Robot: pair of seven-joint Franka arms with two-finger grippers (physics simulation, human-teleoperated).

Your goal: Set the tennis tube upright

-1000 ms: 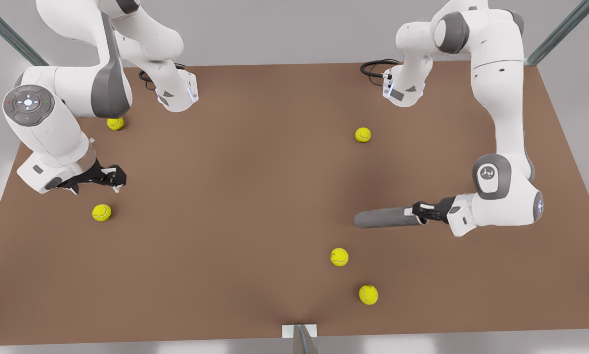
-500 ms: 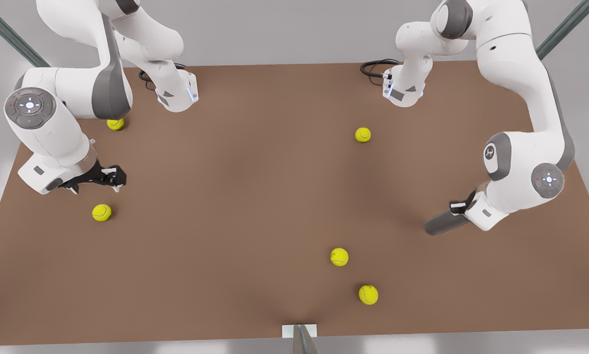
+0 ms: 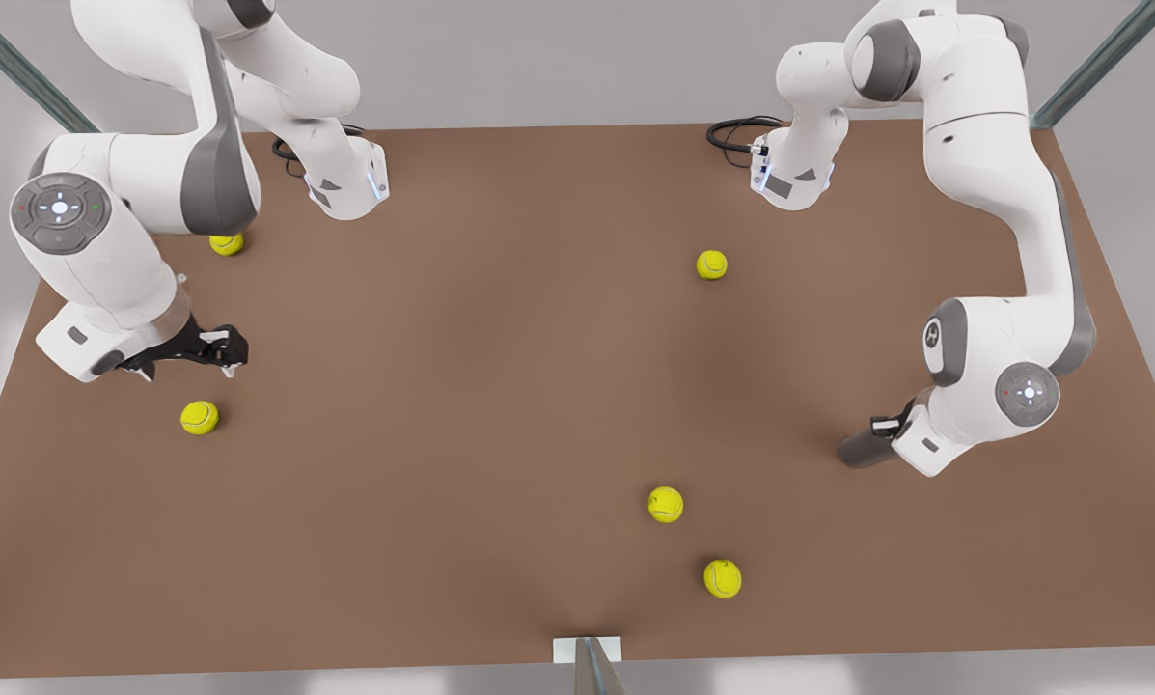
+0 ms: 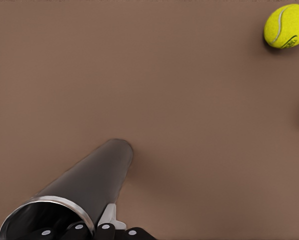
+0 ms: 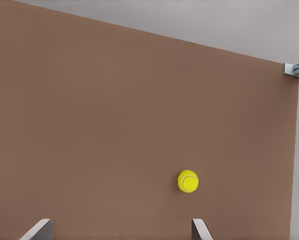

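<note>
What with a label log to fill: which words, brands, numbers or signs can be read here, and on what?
No words or numbers can be read.
Tennis ball: dark print, too blurred to read.
Tennis tube, held by the left tool at the front view's right: no label.
Arm joint cap: small white emblem, no legible letters.
Right tool, open, at the front view's left: no text.
</note>
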